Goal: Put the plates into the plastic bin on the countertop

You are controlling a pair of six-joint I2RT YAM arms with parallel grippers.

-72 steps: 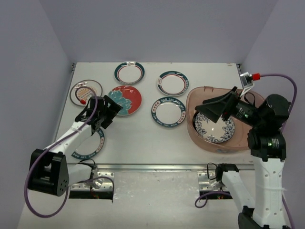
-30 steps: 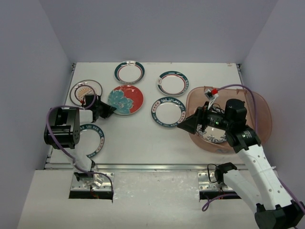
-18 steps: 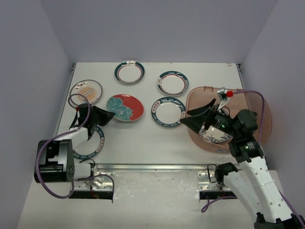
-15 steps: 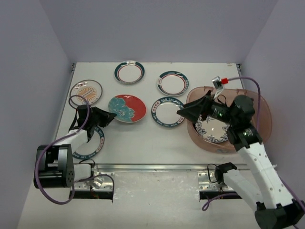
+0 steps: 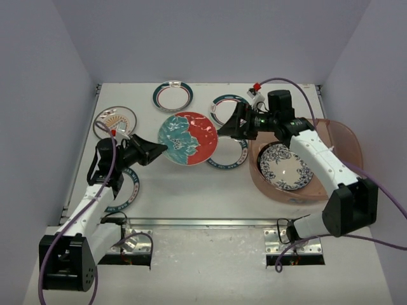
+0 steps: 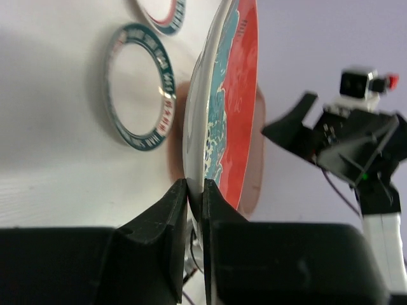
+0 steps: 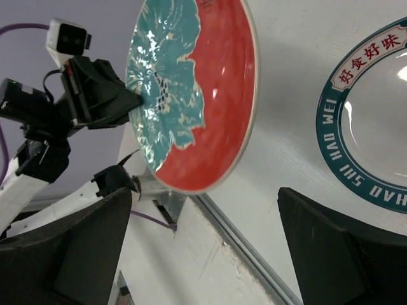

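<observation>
Top view: left gripper (image 5: 160,149) is clamped on the 9 o'clock rim of the red floral plate (image 5: 188,138). The plate is tilted and held off the countertop (image 5: 191,187). Right gripper (image 5: 230,124) has its jaws spread wide, just beside the plate's 3 o'clock rim; contact cannot be told. Plastic bin (image 5: 346,136) lies at 4 o'clock of it and holds a blue-patterned plate (image 5: 286,166).

Left wrist: jaws pinch the red floral plate (image 6: 232,95) edge-on, and it rises toward 12 o'clock. Right gripper (image 6: 299,127) sits at 3 o'clock, apart.

Right wrist: red floral plate (image 7: 197,89) stands at 12 o'clock beyond the spread jaws. Left gripper (image 7: 130,98) is on its 9 o'clock rim. A teal-rimmed plate (image 7: 375,127) lies flat at 3 o'clock.
</observation>
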